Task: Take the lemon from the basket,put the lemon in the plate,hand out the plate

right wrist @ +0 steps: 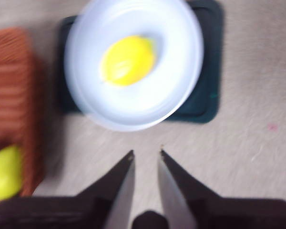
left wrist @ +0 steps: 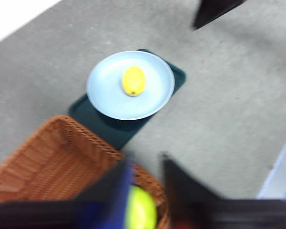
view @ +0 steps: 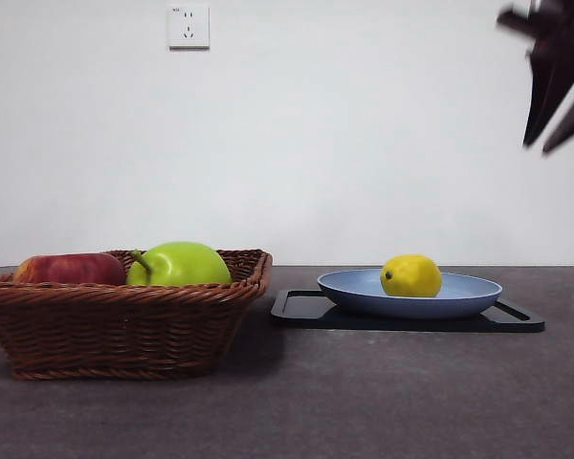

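Observation:
The yellow lemon [view: 411, 275] lies in the light blue plate [view: 464, 296], which stands on a flat black tray. It also shows in the left wrist view [left wrist: 133, 80] and the right wrist view [right wrist: 127, 60]. The wicker basket [view: 124, 325] stands to the left of the tray. My right gripper [right wrist: 147, 152] is nearly closed and empty, high above the table beside the plate [right wrist: 176, 90]; it shows as a dark blurred shape at the top right of the front view [view: 540, 146]. My left gripper [left wrist: 147, 160] is nearly closed and empty, high over the basket [left wrist: 47, 157].
A red apple [view: 69, 269] and a yellow-green apple [view: 180, 264] lie in the basket. The black tray [view: 517, 320] has a raised rim. A wall socket [view: 188, 27] is on the white wall behind. The table edge runs beside the left arm [left wrist: 281, 171].

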Controlling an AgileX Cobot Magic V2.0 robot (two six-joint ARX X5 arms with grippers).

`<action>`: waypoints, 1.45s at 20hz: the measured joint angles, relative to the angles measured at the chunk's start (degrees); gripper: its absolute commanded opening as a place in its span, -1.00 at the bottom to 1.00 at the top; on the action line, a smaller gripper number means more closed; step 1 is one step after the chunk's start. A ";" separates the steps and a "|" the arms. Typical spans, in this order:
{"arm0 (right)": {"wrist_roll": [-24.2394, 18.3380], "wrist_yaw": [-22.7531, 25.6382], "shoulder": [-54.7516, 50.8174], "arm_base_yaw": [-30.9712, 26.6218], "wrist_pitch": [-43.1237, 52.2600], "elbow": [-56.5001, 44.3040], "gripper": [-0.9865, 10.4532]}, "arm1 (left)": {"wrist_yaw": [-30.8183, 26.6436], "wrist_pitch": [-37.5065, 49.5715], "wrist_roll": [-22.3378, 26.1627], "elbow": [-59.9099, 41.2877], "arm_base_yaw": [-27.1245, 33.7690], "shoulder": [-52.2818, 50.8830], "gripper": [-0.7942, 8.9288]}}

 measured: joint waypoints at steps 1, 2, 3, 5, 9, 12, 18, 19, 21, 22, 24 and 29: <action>-0.85 0.02 -2.43 0.96 -0.94 -0.02 -0.83 | 0.00 0.20 1.16 0.00 0.94 0.00 -0.82; -1.75 0.37 -4.79 2.14 -1.09 -0.02 -0.82 | 0.00 0.39 2.01 0.00 2.05 0.00 -0.82; -2.36 1.79 -7.41 3.76 -1.03 -0.02 -0.82 | 0.00 1.18 2.58 -0.02 3.43 0.00 -0.82; -3.02 7.23 -12.48 8.02 -0.92 -0.04 -0.82 | 0.00 4.63 3.17 -1.22 6.58 -0.24 -0.82; -3.87 18.18 -22.21 17.07 5.27 -4.61 -0.82 | 0.07 10.49 3.54 -10.10 12.98 -2.25 -0.82; -4.22 25.29 -30.34 22.29 15.98 -13.55 -0.82 | 0.09 24.57 2.38 -22.38 16.13 -10.27 -0.82; -7.45 29.81 -46.01 28.22 38.73 -36.35 -0.82 | -0.04 36.46 -4.17 -44.68 20.24 -28.39 -0.82; -7.34 30.40 -48.28 28.85 41.29 -39.45 -0.82 | -0.17 37.07 -5.11 -46.99 20.24 -31.50 -0.82; -6.47 32.61 -51.63 29.38 43.63 -43.63 -0.82 | -0.94 37.90 -6.40 -49.75 20.24 -36.22 -0.82; -6.05 33.77 -52.74 29.38 43.82 -45.00 -0.82 | -1.20 38.01 -6.86 -50.66 20.24 -38.18 -0.82; -5.27 35.45 -54.16 29.38 43.34 -47.15 -0.82 | -1.29 37.88 -7.48 -51.91 20.24 -42.01 -0.82; -3.74 35.89 -53.70 29.31 42.73 -47.25 -0.82 | -1.46 39.01 -8.04 -51.80 20.24 -44.48 -0.82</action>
